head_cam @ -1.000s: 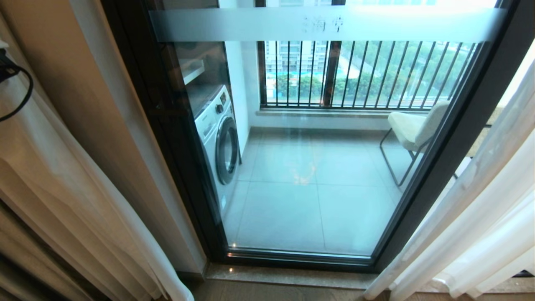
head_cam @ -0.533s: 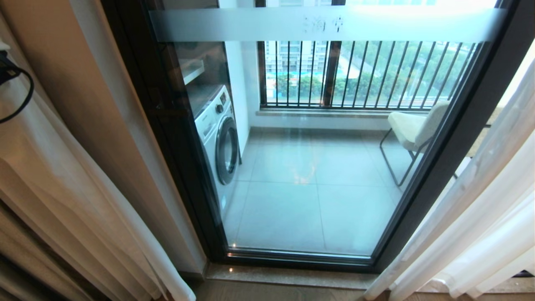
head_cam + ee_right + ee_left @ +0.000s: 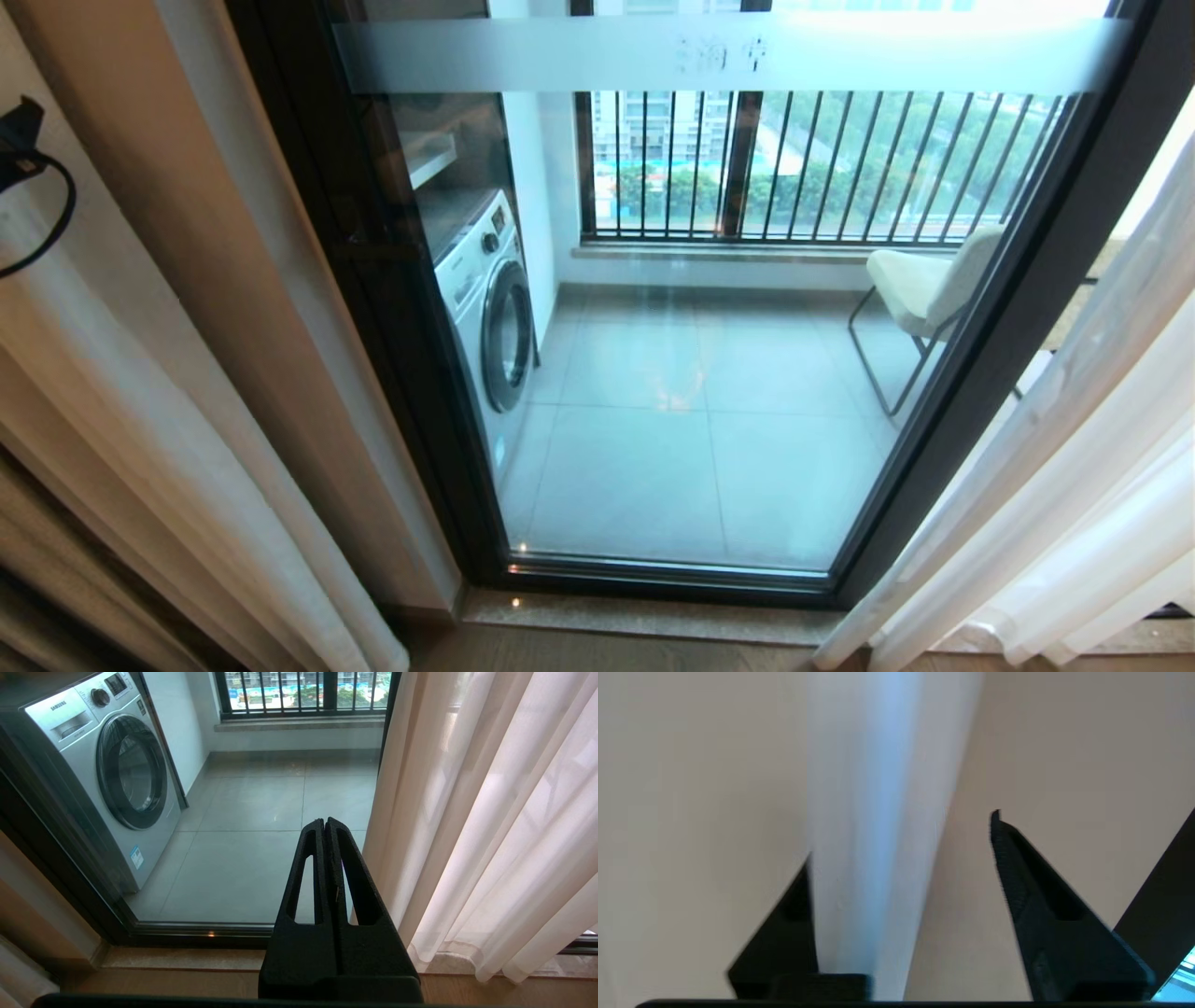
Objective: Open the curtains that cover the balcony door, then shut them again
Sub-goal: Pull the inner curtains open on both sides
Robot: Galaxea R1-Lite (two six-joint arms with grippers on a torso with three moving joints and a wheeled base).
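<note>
Hanging straight down between the parted fingers of the left gripper (image 3: pixel 901 896), the left sheer curtain (image 3: pixel 873 826) brushed one finger and was not pinched, its folds running lengthwise past the tips; the right gripper (image 3: pixel 325 826), pressed together, idled beside the right curtain (image 3: pixel 490 812).

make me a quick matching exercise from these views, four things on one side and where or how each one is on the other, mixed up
1 left gripper
2 right gripper
3 washing machine
4 chair

a behind the glass, left side of the balcony
b jaws apart, curtain fabric between them
c by the railing, right side of the balcony
d jaws shut, empty

Pairs: 1-b, 2-d, 3-a, 4-c
</note>
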